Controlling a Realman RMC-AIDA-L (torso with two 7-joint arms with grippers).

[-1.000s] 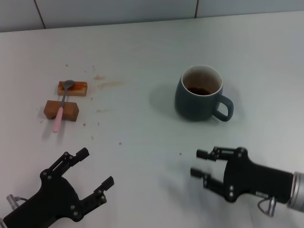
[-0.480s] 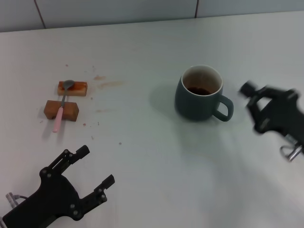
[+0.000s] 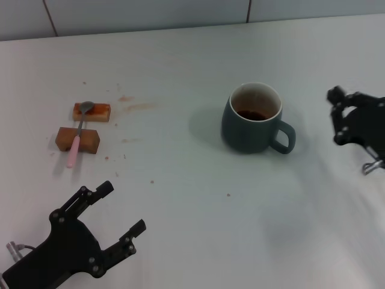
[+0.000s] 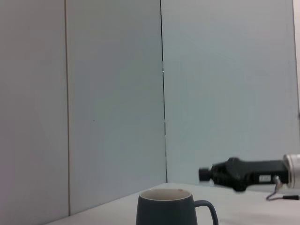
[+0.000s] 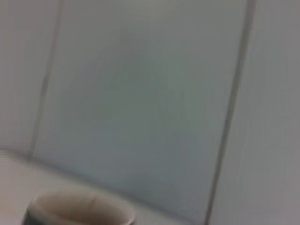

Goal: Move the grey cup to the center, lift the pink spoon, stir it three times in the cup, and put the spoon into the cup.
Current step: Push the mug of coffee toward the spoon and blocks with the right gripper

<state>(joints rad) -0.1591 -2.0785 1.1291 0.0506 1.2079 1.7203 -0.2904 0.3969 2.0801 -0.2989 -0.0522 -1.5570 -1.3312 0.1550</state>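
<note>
At three o'clock of the grey cup (image 3: pixel 252 118), handle side, the right gripper (image 3: pixel 337 114) hovered, finger spread unclear, seemingly lining up to grasp it; the left gripper (image 3: pixel 123 211) waited spread open near six o'clock of the pink spoon (image 3: pixel 78 135) on its blocks (image 3: pixel 78 139).

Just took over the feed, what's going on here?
Nothing is held yet. The right gripper is out beside the grey cup, on its handle side and clear of it. The left gripper sits open near the table's front edge. The pink spoon rests across two brown blocks.
</note>
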